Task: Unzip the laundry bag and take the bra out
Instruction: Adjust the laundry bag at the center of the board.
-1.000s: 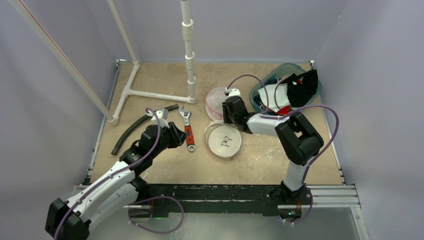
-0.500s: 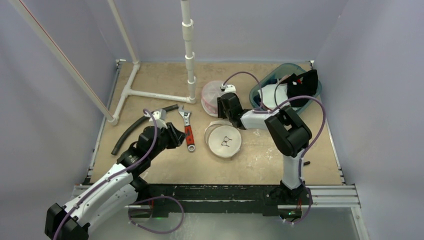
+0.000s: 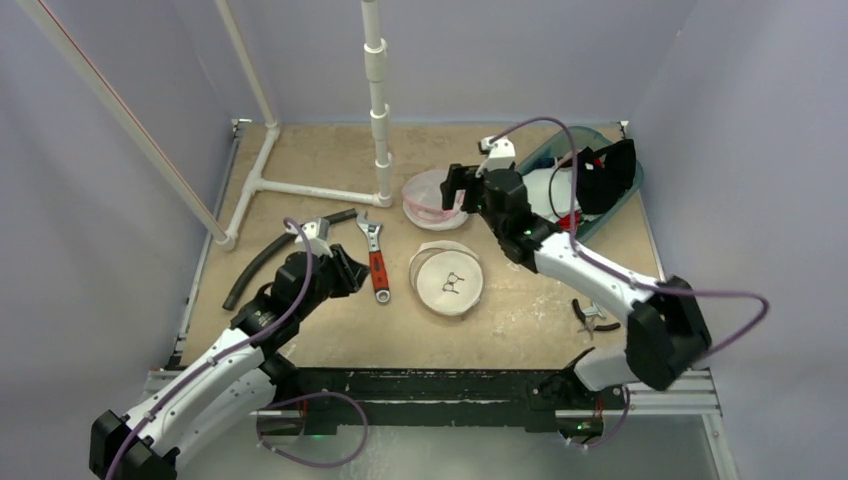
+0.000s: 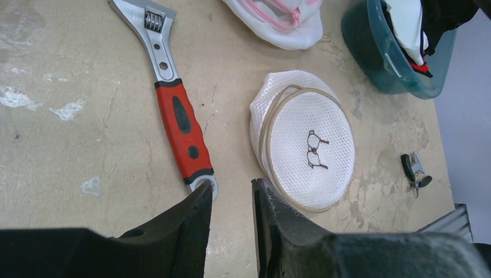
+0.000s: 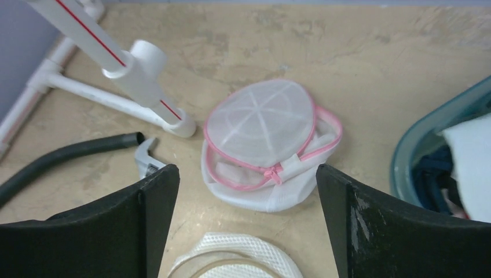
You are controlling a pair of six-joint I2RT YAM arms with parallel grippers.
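Top, left-wrist and right-wrist views of the desk (image 3: 300,150). The right hand (image 3: 453,188) hovers over the pink-trimmed laundry bag (image 5: 269,145), fingers (image 5: 145,220) spread wide to either side of it and gripping nothing. The bag lies near the middle of the desk, beside the foot of the white pipe frame (image 3: 310,190); its zipper (image 5: 277,172) runs along the near edge and appears closed. What is inside cannot be made out through the mesh. Just in front lies a second, beige-trimmed mesh bag (image 4: 307,147) bearing a small bra mark. The left hand (image 4: 231,188) hovers by the handle end of the red-handled wrench (image 4: 179,124), its fingers parted by only a narrow gap with nothing between them. A black hose (image 3: 270,260) lies to the left, a teal bin (image 4: 376,58) of clothes at far right, and small pliers (image 3: 592,315) near the right front.
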